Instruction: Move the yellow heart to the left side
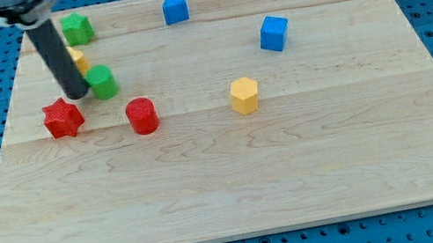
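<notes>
The yellow heart (78,59) sits near the view's upper left, mostly hidden behind my rod. My tip (78,95) rests on the board just below the heart and right against the left side of a green block (102,82). A red star (63,118) lies just below and left of the tip. A second green block (77,27) sits above the heart near the board's top edge.
A red cylinder (142,116) lies right of the star. A yellow hexagonal block (244,95) sits near the middle. A blue block (174,8) is at the top centre, a blue cube (273,33) at the upper right. The wooden board (298,178) lies on a blue pegboard.
</notes>
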Controlling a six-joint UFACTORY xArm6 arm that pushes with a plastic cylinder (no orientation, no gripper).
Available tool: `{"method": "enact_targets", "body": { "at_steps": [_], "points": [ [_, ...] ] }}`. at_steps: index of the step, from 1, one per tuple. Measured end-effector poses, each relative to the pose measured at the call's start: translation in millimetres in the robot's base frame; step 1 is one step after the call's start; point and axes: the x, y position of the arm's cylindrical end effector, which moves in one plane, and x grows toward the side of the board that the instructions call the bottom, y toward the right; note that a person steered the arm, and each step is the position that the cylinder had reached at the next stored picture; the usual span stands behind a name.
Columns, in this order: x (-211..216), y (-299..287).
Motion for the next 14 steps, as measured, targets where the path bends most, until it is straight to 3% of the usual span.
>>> {"method": "enact_targets", "body": {
  "at_steps": [2,6,8,12,13,14],
  "points": [
    [-12,82],
    [-99,-5],
    [-85,-67],
    [-70,33],
    [-30,51],
    [-44,32]
  ]
}}
